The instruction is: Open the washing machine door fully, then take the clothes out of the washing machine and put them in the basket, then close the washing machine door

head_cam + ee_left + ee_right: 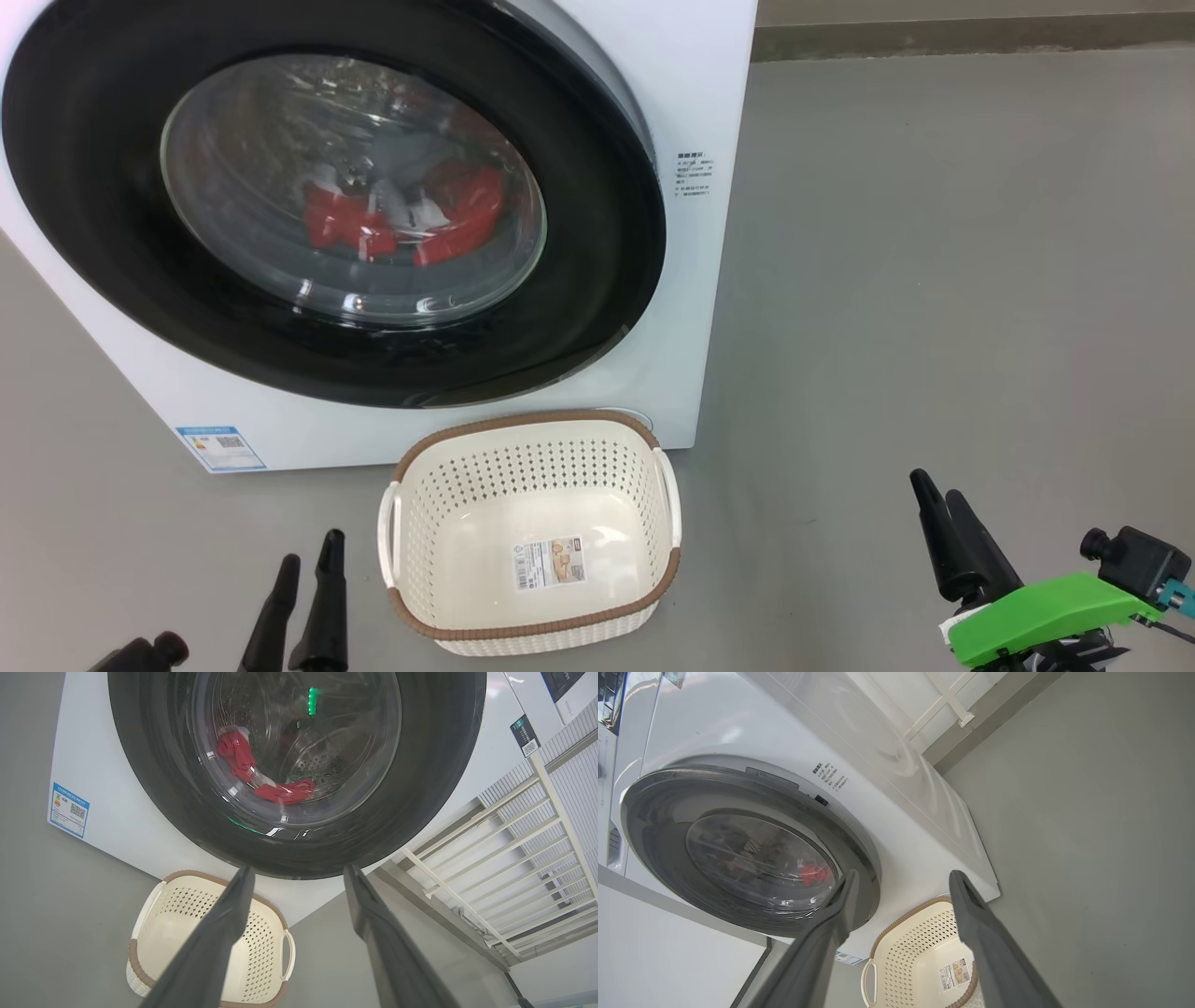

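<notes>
- Fingers spread wide and empty on both arms: the left gripper (310,553) hangs over the floor (934,280) just left of the basket (523,425), and the right gripper (937,487) is well off to the basket's right. Neither touches anything.
- The washing machine door (597,280) is closed against the front of the washing machine (691,84). It has a wide glossy black rim around a bulging clear window.
- The clothes (457,219) lie low in the drum behind the glass, bright red folds mixed with white and grey pieces.
- The basket stands on the floor right in front of the machine's lower right corner, below the door rim. It is cream, perforated and brown-rimmed, with only a label sticker (549,563) on its bottom.
- Bare grey floor stretches to the right of the machine and around both grippers. A blue label (220,448) marks the machine's lower left corner.
- In the left wrist view, a white railing (514,858) stands beside the machine.
</notes>
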### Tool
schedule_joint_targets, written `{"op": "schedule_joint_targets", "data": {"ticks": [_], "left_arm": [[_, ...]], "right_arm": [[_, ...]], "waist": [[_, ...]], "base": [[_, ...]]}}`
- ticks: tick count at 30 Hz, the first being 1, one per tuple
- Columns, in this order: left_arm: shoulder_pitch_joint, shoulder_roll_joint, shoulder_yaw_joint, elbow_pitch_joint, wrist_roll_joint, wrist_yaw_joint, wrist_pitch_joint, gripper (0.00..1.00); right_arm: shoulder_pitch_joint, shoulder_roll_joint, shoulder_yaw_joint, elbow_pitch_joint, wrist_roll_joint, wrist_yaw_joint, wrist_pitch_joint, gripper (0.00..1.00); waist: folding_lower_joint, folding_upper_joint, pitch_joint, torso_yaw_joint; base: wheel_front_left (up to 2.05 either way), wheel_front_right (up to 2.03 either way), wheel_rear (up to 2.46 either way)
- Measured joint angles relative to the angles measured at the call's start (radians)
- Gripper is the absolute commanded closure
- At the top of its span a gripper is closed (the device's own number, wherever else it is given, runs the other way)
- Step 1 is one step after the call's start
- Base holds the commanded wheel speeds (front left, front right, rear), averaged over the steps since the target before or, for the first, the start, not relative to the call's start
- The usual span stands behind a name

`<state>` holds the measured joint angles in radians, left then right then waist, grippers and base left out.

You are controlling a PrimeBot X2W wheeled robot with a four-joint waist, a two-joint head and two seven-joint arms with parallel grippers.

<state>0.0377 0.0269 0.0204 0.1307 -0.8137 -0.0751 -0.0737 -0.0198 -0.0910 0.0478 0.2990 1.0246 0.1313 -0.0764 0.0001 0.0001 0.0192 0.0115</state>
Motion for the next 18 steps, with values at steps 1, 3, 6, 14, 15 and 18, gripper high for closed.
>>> {"op": "schedule_joint_targets", "data": {"ticks": [1,3,6,14,15,18], "left_arm": [[0.005,0.0,-0.002,-0.001,0.012,0.0,-0.003,0.0],[0.006,0.001,-0.004,-0.005,0.038,0.0,-0.009,0.0],[0.006,0.001,-0.008,-0.016,0.075,0.005,-0.018,0.0],[0.007,0.002,-0.012,-0.031,0.154,0.005,-0.039,0.0],[0.007,0.002,-0.013,-0.032,0.168,0.005,-0.043,0.0],[0.011,0.004,-0.013,-0.037,0.202,0.005,-0.051,0.0]], "right_arm": [[0.0,-0.001,0.002,0.0,-0.006,0.0,-0.004,0.0],[0.0,-0.002,0.007,0.0,-0.035,0.0,-0.008,0.0],[0.0,-0.007,0.019,0.0,-0.053,0.0,-0.017,0.0],[0.0,-0.016,0.033,0.0,-0.114,0.0,-0.037,0.0],[0.0,-0.019,0.034,0.0,-0.12,0.0,-0.04,0.0],[0.0,-0.025,0.04,0.0,-0.15,0.0,-0.049,0.0]], "waist": [[0.0,0.0,0.0,0.0],[0.0,0.0,0.001,0.0],[-0.0001,0.0,0.001,0.0],[-0.0001,0.0,0.003,0.001],[0.0,0.0,0.003,0.001],[0.0,0.0,0.003,0.001]], "base": [[0.0,0.0,0.0],[0.0,0.0,0.0],[0.0,0.0,0.0],[0.0,0.0,0.0],[0.0,0.0,0.0],[0.0,0.0,0.0]]}}
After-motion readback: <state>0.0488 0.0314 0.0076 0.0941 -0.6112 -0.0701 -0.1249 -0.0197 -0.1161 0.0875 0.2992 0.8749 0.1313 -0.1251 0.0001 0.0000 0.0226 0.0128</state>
